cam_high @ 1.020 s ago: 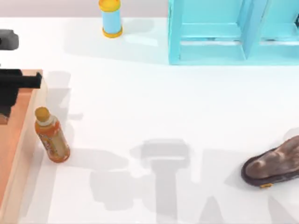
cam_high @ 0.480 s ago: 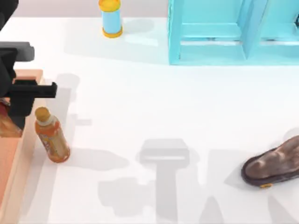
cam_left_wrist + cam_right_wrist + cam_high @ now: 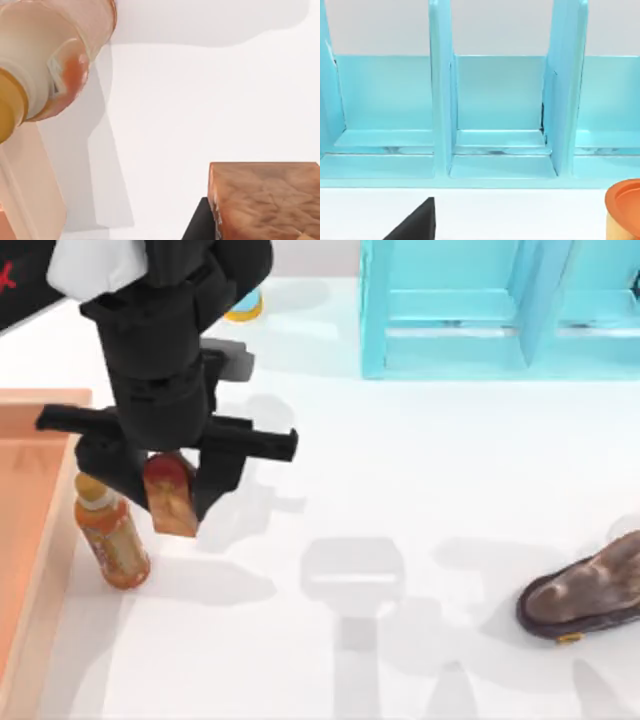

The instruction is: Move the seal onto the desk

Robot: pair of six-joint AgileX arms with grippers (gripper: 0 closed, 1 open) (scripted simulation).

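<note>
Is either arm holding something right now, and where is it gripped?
The left pincer holds the small orange-tan seal with the rounded red top, clamped at its upper, red end, above the white desk.

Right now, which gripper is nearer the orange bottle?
Left. The left gripper hangs just beside the orange bottle, holding the seal above the desk. The right gripper faces the turquoise shelf unit, far from the bottle.
</note>
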